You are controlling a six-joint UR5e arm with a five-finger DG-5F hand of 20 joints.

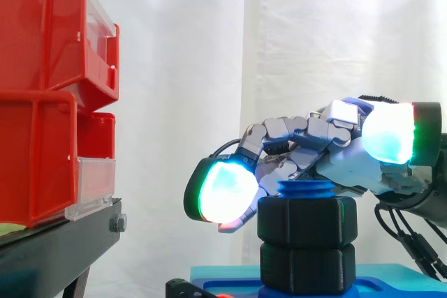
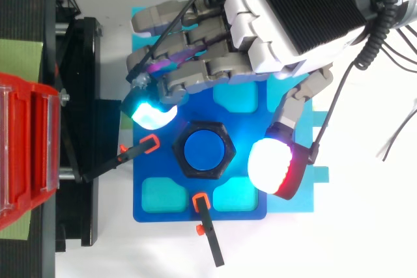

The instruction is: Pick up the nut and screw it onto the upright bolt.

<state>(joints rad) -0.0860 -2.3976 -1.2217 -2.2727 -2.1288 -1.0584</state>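
I am hovering my hand (image 2: 287, 11) over the upright blue bolt (image 2: 203, 150), fingers loosely spread and gripping nothing. One glowing fingertip (image 2: 151, 112) is hanging just beside the bolt and my thumb pad (image 2: 270, 164) is hanging on the far side of it. The black hex nut (image 1: 307, 220) is sitting around the bolt just under its tip, above a second black hex piece (image 1: 306, 266). I am judging the nut to be stiff, light and probably plastic, with flats that will not slip. Pinching two opposite flats should hold it best.
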